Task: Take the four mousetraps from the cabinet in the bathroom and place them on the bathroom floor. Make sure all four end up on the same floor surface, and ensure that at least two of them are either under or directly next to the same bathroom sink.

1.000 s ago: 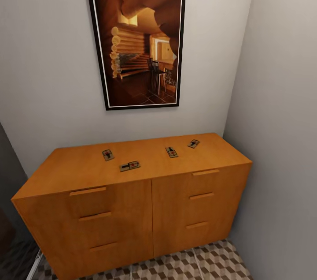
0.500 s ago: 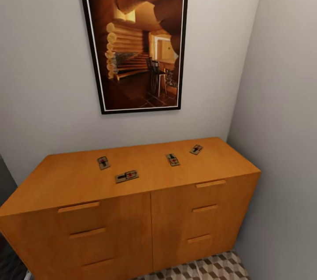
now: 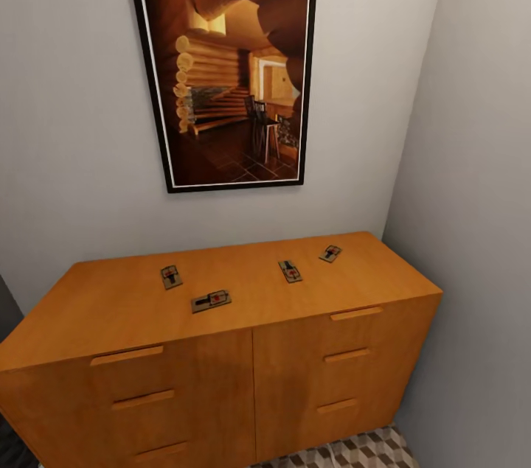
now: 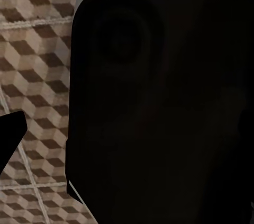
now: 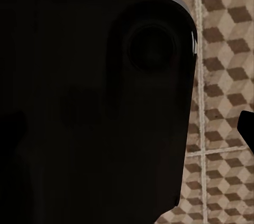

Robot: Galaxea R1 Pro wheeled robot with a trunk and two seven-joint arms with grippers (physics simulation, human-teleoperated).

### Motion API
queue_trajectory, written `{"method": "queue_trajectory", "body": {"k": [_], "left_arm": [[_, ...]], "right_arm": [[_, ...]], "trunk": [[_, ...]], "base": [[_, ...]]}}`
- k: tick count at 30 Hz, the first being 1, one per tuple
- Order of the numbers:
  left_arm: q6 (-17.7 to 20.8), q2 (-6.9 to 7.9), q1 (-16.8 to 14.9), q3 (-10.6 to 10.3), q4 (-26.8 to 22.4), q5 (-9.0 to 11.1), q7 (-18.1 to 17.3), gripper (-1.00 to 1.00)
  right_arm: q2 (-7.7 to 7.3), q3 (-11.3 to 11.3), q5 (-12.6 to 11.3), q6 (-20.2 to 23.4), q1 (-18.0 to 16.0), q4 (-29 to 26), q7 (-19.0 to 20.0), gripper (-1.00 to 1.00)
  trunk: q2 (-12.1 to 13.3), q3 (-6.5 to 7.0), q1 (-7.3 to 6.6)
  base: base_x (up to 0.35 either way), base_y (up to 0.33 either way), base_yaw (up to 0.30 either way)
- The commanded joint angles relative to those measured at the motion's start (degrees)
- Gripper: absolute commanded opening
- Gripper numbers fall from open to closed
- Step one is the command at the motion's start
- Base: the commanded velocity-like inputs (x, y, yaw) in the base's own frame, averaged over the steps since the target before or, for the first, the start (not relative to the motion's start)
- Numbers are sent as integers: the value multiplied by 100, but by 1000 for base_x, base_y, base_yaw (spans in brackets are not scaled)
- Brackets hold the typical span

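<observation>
Head view: four mousetraps (image 3: pixel 211 301) on the cabinet (image 3: pixel 221 350) top — front edge clear; pincer states cannot be told.

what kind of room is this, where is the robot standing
Probably a narrow corner of a home, though nothing plainly marks the room's use. A low wooden cabinet stands against a grey wall under a framed picture of a log cabin interior, four mousetraps lie on its top, and the floor is cube-patterned tile.

Head camera closer and tilted up, cabinet (image 3: pixel 221 350) larger and lower in view, less floor (image 3: pixel 354 453) visible
</observation>
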Motion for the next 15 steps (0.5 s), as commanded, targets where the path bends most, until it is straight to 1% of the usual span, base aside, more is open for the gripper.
{"method": "queue_trajectory", "body": {"k": [1,15], "left_arm": [[-12,-1,0,2,-1,57,-2,100],[-11,-1,-3,2,-1,57,0,100]], "right_arm": [[0,2,19,-15,-2,2,-7,100],[1,0,20,-13,-2,2,4,100]], "trunk": [[-3,-5,0],[-3,-5,0]], "base": [[12,0,0],[3,0,0]]}}
